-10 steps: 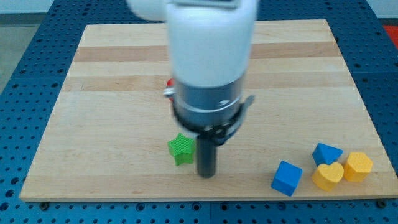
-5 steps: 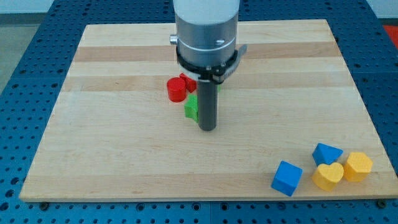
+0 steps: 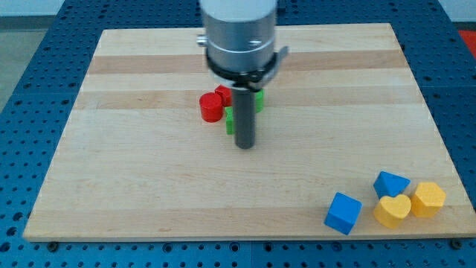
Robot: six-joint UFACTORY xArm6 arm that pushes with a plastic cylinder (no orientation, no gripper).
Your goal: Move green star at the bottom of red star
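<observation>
My tip (image 3: 245,147) rests on the board near its middle. The green star (image 3: 230,119) lies just behind the rod on its left, mostly hidden, against the rod a little above the tip. The red star (image 3: 223,94) shows only partly, under the arm's body, just above the green star. A red cylinder (image 3: 211,108) sits to the left of both, touching or nearly touching them.
Another green block (image 3: 259,99) peeks out on the rod's right side. At the view's bottom right sit a blue cube (image 3: 343,213), a second blue block (image 3: 390,183), a yellow heart (image 3: 392,211) and a yellow hexagon (image 3: 428,199).
My tip has moved up the view, pushing the green star from near the board's bottom edge up to just below the red star and red cylinder.
</observation>
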